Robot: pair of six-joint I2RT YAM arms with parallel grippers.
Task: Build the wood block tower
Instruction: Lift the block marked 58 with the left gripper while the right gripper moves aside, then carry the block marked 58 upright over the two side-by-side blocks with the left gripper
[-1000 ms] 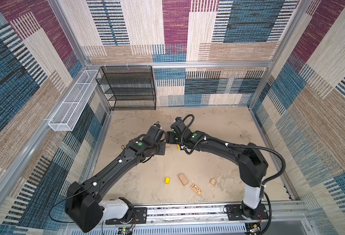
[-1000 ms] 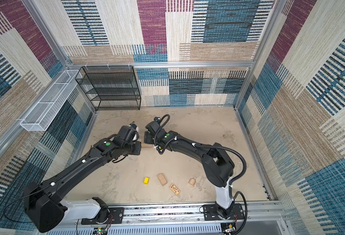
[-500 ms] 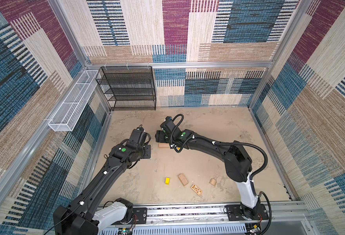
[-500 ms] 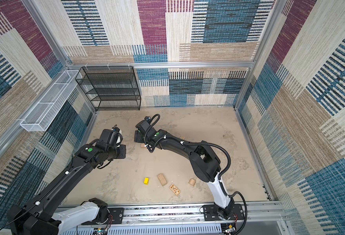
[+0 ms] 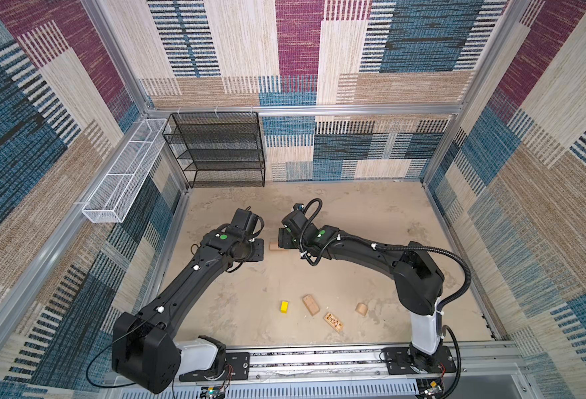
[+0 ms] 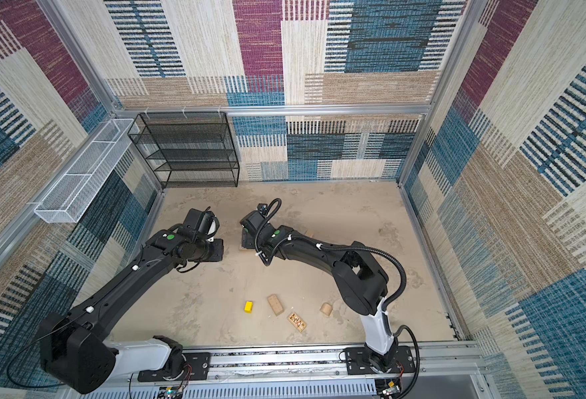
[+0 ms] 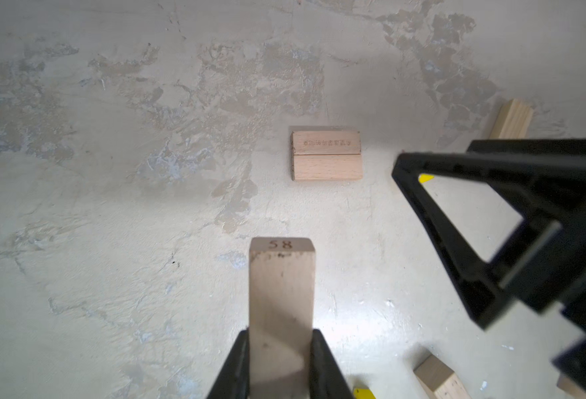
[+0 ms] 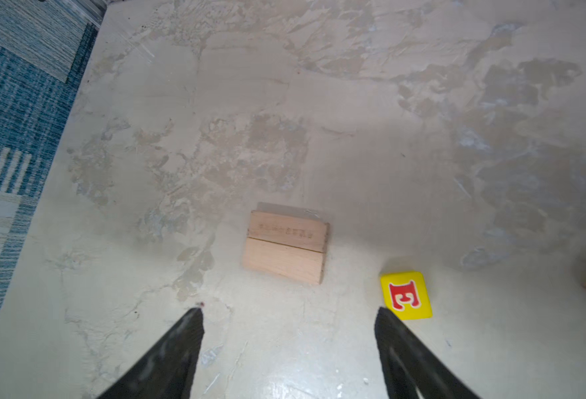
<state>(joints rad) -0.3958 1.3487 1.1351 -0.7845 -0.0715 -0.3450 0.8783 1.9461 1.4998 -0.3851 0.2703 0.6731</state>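
In the left wrist view my left gripper [image 7: 280, 349] is shut on a tan oblong wood block [image 7: 281, 293] marked 58, held above the floor. Two tan oblongs lie side by side [image 7: 326, 155] as the tower's base, seen also in the right wrist view [image 8: 286, 247] and in a top view [image 5: 274, 246]. My right gripper [image 8: 288, 317] hangs open and empty just short of that pair. A yellow red-lettered block [image 8: 407, 295] lies beside one right fingertip. In both top views the left gripper [image 5: 255, 248] [image 6: 215, 250] and right gripper [image 5: 284, 238] [image 6: 246, 240] flank the pair.
Near the front rail lie a yellow block [image 5: 284, 306], a tan oblong [image 5: 311, 304], a dark-patterned block [image 5: 333, 321] and a rounded tan piece [image 5: 361, 309]. Another tan block [image 7: 511, 119] lies behind the right gripper. A black wire shelf [image 5: 215, 148] and white wire basket [image 5: 119, 183] stand back left.
Both grippers swung left half a second ago and have come back right beside the pair. The left gripper kept its block; the right stayed open. The pair has not moved.
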